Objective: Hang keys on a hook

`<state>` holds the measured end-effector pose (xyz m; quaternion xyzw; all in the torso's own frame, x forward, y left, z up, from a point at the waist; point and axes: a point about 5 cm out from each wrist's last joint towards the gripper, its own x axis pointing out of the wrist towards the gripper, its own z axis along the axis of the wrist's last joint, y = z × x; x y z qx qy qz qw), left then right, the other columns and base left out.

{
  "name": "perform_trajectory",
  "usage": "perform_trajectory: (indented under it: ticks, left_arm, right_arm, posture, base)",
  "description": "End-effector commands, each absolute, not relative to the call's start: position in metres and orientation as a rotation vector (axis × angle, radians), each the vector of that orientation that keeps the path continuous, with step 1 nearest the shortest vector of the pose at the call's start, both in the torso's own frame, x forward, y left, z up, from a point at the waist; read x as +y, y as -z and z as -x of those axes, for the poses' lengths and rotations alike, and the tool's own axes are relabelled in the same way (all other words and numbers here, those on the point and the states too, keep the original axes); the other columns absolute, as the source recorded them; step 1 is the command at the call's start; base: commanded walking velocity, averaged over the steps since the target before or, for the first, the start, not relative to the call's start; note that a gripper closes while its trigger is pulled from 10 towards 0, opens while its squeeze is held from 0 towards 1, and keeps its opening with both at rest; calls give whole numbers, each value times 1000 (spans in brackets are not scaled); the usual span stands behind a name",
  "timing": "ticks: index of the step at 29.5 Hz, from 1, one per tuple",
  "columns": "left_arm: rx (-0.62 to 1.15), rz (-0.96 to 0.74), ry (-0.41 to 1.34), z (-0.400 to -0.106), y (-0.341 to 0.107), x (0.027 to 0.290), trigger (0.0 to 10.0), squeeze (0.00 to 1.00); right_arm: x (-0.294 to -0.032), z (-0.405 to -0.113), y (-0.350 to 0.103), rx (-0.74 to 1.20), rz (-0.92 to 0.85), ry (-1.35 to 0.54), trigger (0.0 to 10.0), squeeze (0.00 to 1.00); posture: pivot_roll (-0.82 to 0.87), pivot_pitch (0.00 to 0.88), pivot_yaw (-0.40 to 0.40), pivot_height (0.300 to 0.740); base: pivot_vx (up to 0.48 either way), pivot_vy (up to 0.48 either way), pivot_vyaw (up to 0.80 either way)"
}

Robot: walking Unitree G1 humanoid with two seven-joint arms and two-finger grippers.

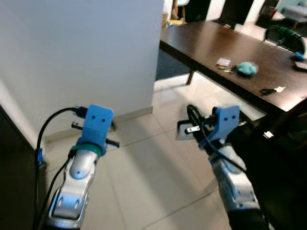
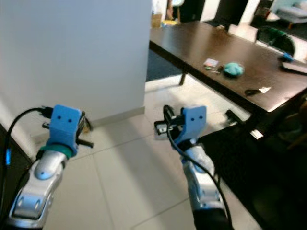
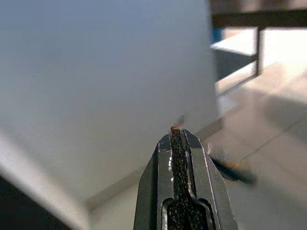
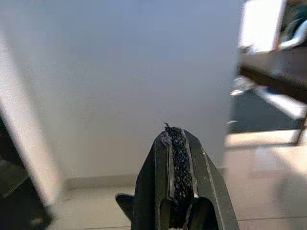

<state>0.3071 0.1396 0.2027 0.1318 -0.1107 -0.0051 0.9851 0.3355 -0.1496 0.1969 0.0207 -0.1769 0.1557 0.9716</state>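
On the far left we see a plain white wall [image 1: 81, 52] rising over the pale tiled floor [image 1: 153, 177]. Our left gripper [image 3: 179, 139] points at that wall, its two black fingers pressed together with nothing between them. Right of it, our right gripper [image 4: 175, 139] is likewise closed and empty. Far right stands a long dark wooden table [image 1: 211, 43]; on it, well apart from both grippers, lie a small bunch of keys [image 1: 225, 68], a teal fuzzy ball [image 1: 247, 68] just beside them, and a black item with a white tag [image 1: 271, 90] nearer to us.
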Motion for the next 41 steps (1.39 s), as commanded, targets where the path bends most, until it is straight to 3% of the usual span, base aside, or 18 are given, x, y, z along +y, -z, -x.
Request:
perform_trajectory:
  ticks: [1, 41]
  left_arm:
    - [-216, -283, 18, -307, -199, 139, 10000, 0]
    - [-259, -261, 76, -308, -206, 125, 10000, 0]
  right_arm:
    - [-149, -335, -194, -348, -52, -313, 10000, 0]
    - [-155, -336, -195, -363, -53, -277, 10000, 0]
  posture:
    - [77, 102, 52, 740]
    - [71, 97, 57, 740]
  base:
    - [480, 0, 0]
    - [480, 0, 0]
